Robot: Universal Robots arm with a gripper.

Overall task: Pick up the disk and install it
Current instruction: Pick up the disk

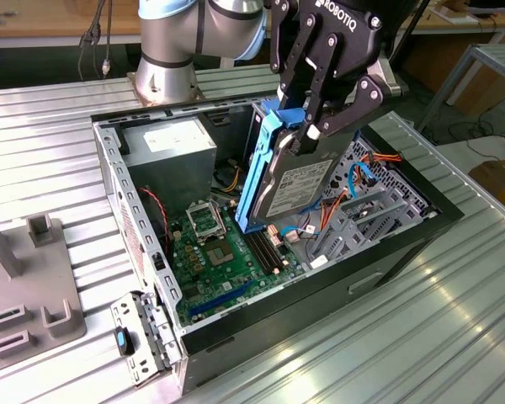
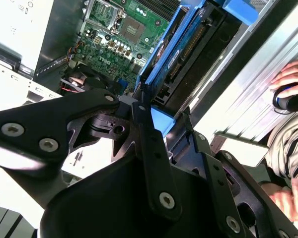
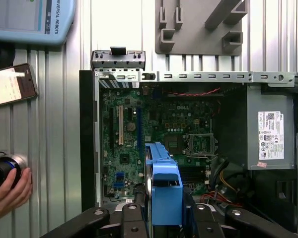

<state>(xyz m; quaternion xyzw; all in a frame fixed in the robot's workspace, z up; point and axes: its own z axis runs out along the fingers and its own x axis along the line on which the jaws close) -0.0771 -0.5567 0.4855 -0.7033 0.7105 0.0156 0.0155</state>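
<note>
1. Work surface: ribbed silver metal table (image 1: 454, 337), slats running in parallel; the same slats show in the first wrist view (image 3: 54, 148).
2. Light: strong glare on the slats toward the exterior view's right.
3. Behind the table: wooden bench top (image 1: 42, 17), dark cables (image 1: 97, 42) hanging before it.
4. Exterior view's right: grey metal-frame stand (image 1: 488, 67) on a dark floor (image 1: 438, 109).

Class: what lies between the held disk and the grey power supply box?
In the first wrist view, a square socket and a bundle of wires lie between the disk and the power supply box.
</note>
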